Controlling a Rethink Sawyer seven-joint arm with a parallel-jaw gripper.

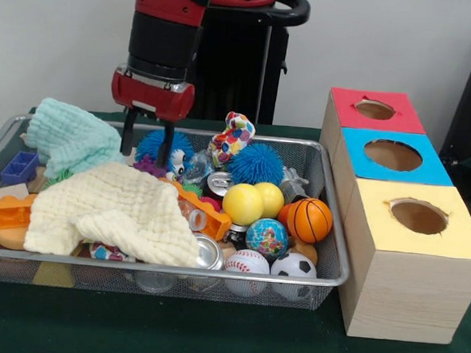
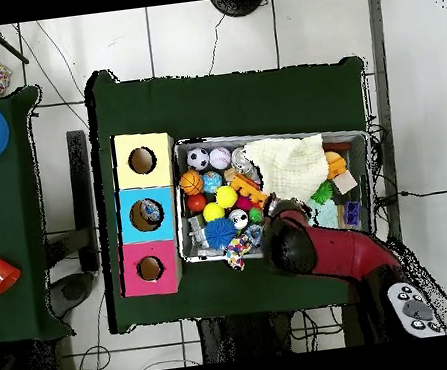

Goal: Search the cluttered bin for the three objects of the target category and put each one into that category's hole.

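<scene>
No legible writing; gripper (image 1: 147, 141) open above bin (image 1: 336, 255).

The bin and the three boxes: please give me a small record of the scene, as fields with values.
bin: silver wire mesh tray, full of mixed toys
gripper: open, fingers down over the bin's far side, holding nothing
cloths: cream cloth in front, mint cloth behind it
balls: basketball, soccer ball, baseball, globe ball
boxes: yellow box, blue box, red box; one round hole in each top
</scene>
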